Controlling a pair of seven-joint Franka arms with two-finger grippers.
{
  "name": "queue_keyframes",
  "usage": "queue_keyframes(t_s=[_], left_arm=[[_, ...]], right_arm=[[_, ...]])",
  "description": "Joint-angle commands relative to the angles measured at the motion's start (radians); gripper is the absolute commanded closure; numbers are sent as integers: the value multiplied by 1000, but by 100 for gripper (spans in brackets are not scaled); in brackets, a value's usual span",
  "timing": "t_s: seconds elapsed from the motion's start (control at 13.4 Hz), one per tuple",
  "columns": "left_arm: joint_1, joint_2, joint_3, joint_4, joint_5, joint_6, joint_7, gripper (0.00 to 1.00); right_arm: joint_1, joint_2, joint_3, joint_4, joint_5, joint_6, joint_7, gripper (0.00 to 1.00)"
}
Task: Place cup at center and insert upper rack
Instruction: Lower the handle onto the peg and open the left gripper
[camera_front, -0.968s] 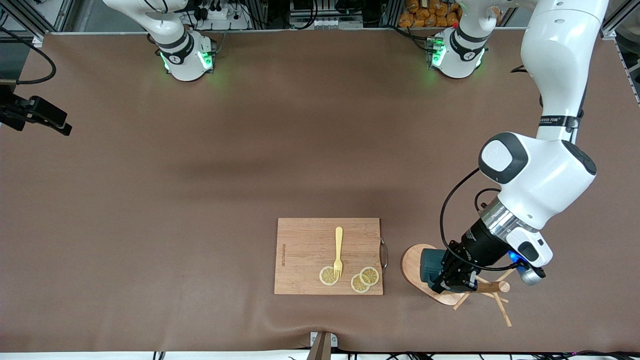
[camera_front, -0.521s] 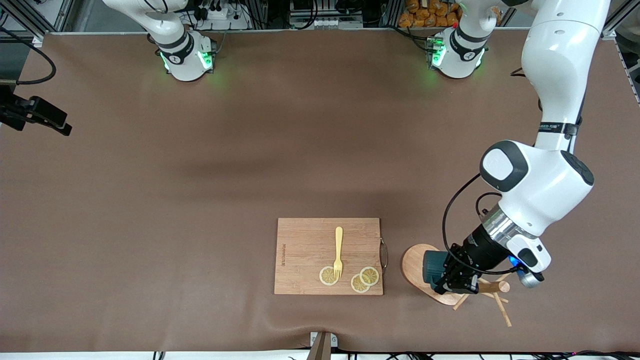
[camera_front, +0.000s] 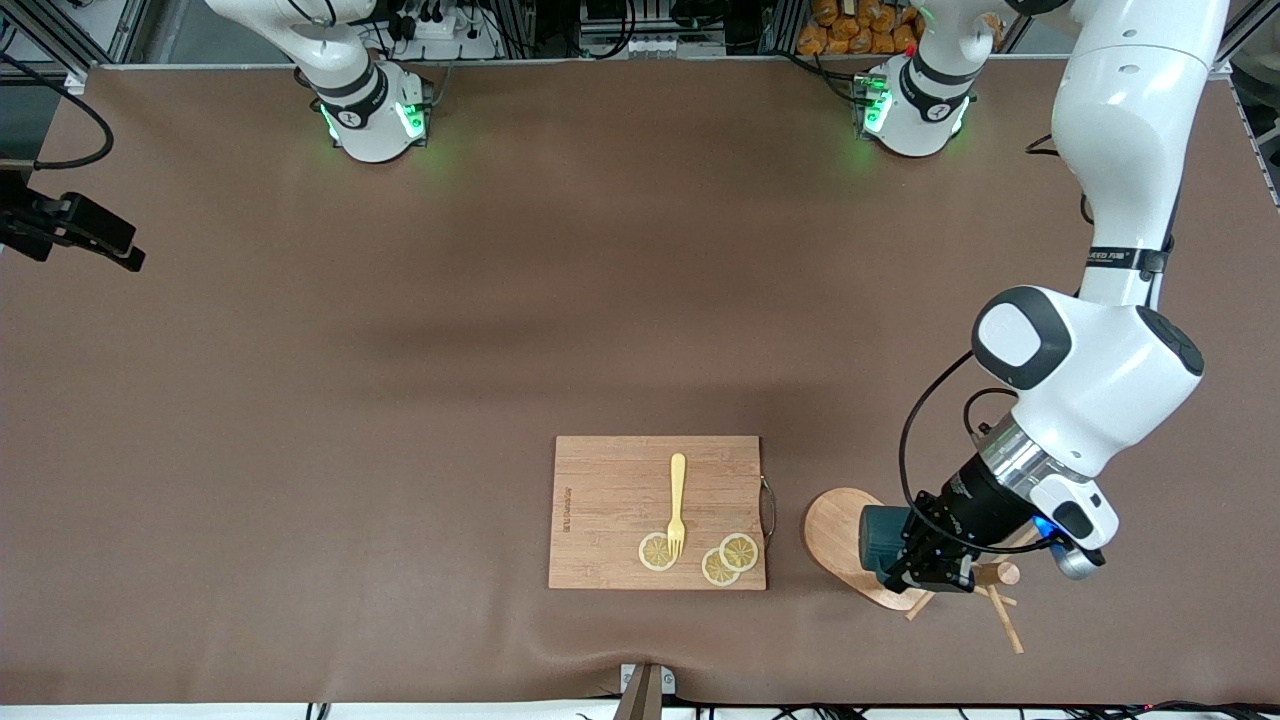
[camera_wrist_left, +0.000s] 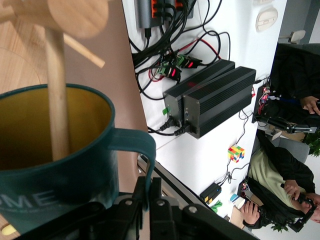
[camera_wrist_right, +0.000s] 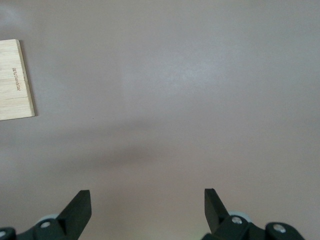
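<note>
Brown surface (camera_front: 400, 330). Left end effector (camera_front: 935, 572) clamped on cup (camera_front: 882, 535) handle, over rack (camera_front: 900, 560) base; peg inside cup. Right end effector (camera_wrist_right: 147, 210) spread empty, waiting.

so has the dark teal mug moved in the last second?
Yes. The dark teal mug, gripped by the left claw, has shifted away from the rectangular wooden cutting board.

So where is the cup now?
In the front view, the cup is at the left arm's end of the table, held by its handle in the left claw over the upper rack.
</note>
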Motion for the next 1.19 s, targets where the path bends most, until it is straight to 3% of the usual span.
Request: queue_keyframes(t_s=[0.0,0.89,0.97,1.04,1.12], left_arm=[[32,-6,-15,-12,-31,-2,35,100],[57,-11,-13,-35,-27,-22,37,100],[61,-12,-15,-35,-27,-27,37,87],[66,-14,-15,-35,-29,-27,37,40],[66,-15,-15,-35,-23,-30,35,0]], right_arm=[[10,8,-2,20,-17,-15,16,0],[6,8,-2,20,-17,-27,16,0],[6,8,-2,20,-17,-27,16,0],[6,6,-2,20,-17,-27,16,0],[6,8,-2,20,-17,-27,16,0]])
